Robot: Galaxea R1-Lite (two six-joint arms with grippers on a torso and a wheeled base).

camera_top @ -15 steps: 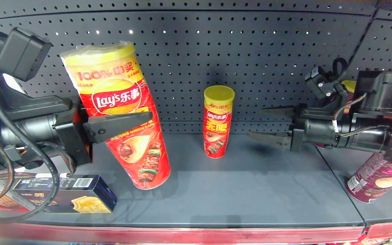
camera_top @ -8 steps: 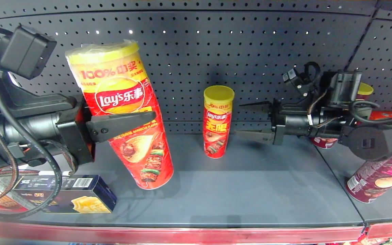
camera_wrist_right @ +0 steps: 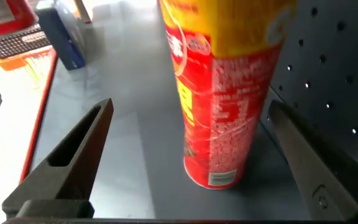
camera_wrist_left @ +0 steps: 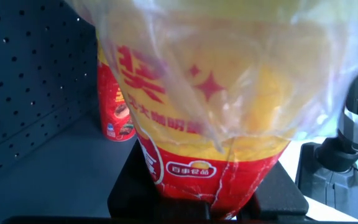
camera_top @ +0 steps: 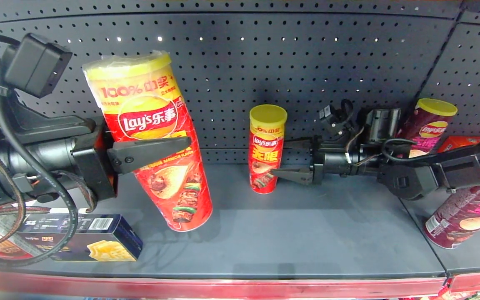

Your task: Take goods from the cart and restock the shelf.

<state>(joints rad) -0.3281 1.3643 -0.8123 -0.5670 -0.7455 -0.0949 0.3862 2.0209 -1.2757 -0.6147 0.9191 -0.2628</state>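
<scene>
A large red chips can with a yellow lid [camera_top: 152, 125] hangs tilted over the left of the grey shelf [camera_top: 306, 233], its base just above the boards. My left gripper [camera_top: 173, 139] is shut on its middle; the wrist view looks down along the can [camera_wrist_left: 216, 93] past the gripper [camera_wrist_left: 207, 199]. A small red chips can [camera_top: 266, 150] stands upright at the back centre. My right gripper [camera_top: 281, 155] is open, one finger on each side of this small can [camera_wrist_right: 222, 106] and clear of it [camera_wrist_right: 190, 111].
A dark blue box [camera_top: 86, 243] lies at the front left. On the right, one purple can [camera_top: 429, 121] stands upright and another [camera_top: 465, 216] stands nearer the front. A pegboard [camera_top: 306, 62] backs the shelf. The front centre is free.
My right arm has swung left and lower, bringing its open fingers around the small can. The left arm and its large can have drifted slightly right.
</scene>
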